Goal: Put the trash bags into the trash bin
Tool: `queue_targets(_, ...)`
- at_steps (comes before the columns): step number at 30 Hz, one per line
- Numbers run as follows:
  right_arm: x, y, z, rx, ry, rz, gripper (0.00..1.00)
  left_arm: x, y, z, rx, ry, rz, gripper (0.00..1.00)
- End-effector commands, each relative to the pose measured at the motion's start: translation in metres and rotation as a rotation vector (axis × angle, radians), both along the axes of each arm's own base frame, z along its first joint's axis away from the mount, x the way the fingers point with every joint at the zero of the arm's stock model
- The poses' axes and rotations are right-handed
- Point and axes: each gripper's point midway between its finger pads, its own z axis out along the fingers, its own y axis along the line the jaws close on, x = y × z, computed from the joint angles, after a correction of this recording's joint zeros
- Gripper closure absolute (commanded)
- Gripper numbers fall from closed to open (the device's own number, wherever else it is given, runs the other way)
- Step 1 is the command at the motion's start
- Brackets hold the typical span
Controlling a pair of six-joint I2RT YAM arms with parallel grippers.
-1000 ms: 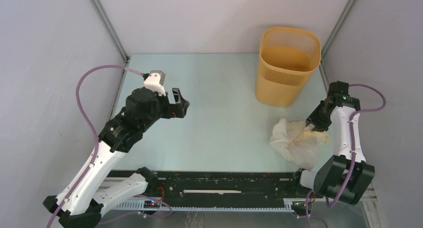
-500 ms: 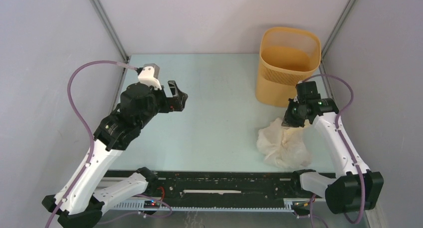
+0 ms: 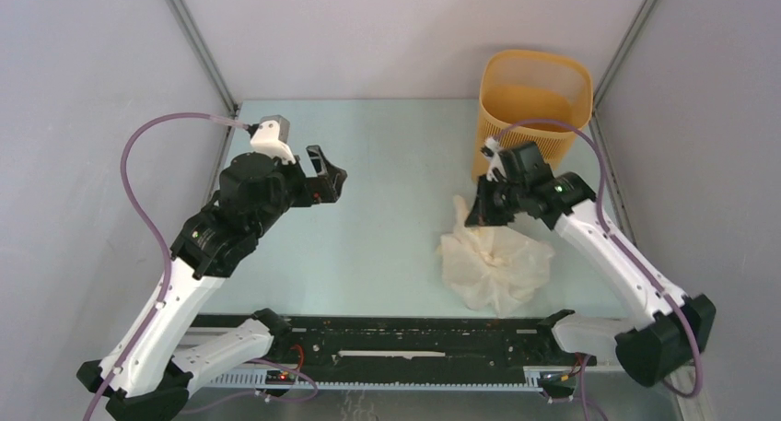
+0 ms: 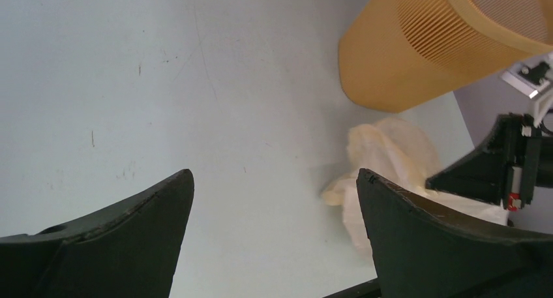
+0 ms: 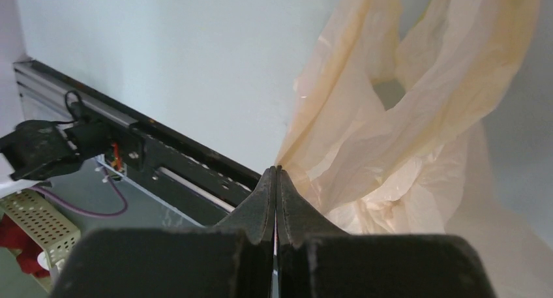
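on the left, the left gripper (image 3: 333, 185) hangs above the pale table (image 3: 396, 145) with its claw spread wide and nothing in it, well apart from everything else. it faces bare table, and the trash bag (image 3: 493, 264) shows off to the right, behind its right finger, in its own wrist view.

moving right, the crumpled whitish bag lies mostly on the table, just in front of the bin and not inside it. one peak of it rises to the right gripper (image 3: 473, 216), whose claw is closed tight on a thin fold of plastic.

we judge this pinch to be the weak point: the film is slick and only a small fold is caught, so a lift could let it slide free. the bag also looks bulky, so it may drape over the rim instead of dropping in, or snag and tip the bin.

at far right stands the yellow-orange trash bin (image 3: 520, 149), upright. we see nothing inside it.
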Motion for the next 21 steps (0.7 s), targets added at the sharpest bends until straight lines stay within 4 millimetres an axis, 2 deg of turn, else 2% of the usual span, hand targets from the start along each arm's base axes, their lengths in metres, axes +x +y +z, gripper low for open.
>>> queue_targets(1, 0.039, 0.061, 0.063, 0.095, -0.179, 0.132, 1.0, -0.007, 0.005, 0.034, -0.067, -0.076, 0.012, 0.0)
queue_targets(6, 0.055, 0.117, 0.132, 0.123, -0.333, 0.295, 1.0, -0.011, 0.004, 0.024, -0.093, -0.052, 0.005, 0.0)
queue_targets(8, 0.058, 0.127, 0.153, 0.121, -0.397, 0.316, 1.0, -0.011, 0.006, 0.026, -0.099, -0.057, 0.019, 0.0)
queue_targets(10, 0.058, 0.13, 0.163, 0.127, -0.415, 0.318, 1.0, -0.01, 0.013, 0.033, -0.096, -0.069, 0.044, 0.0)
queue_targets(12, 0.054, 0.126, 0.162, 0.12, -0.419, 0.307, 1.0, -0.01, 0.021, 0.04, -0.075, -0.086, 0.057, 0.0)
queue_targets(14, 0.051, 0.122, 0.146, 0.123, -0.42, 0.278, 1.0, -0.011, 0.026, 0.035, -0.056, -0.088, 0.072, 0.0)
queue_targets(17, 0.039, 0.116, 0.106, 0.182, -0.32, 0.207, 1.0, -0.011, 0.027, 0.016, -0.031, -0.052, 0.076, 0.0)
queue_targets(21, 0.006, 0.142, 0.071, 0.33, -0.182, 0.228, 1.0, -0.007, 0.015, 0.011, -0.03, -0.031, 0.034, 0.0)
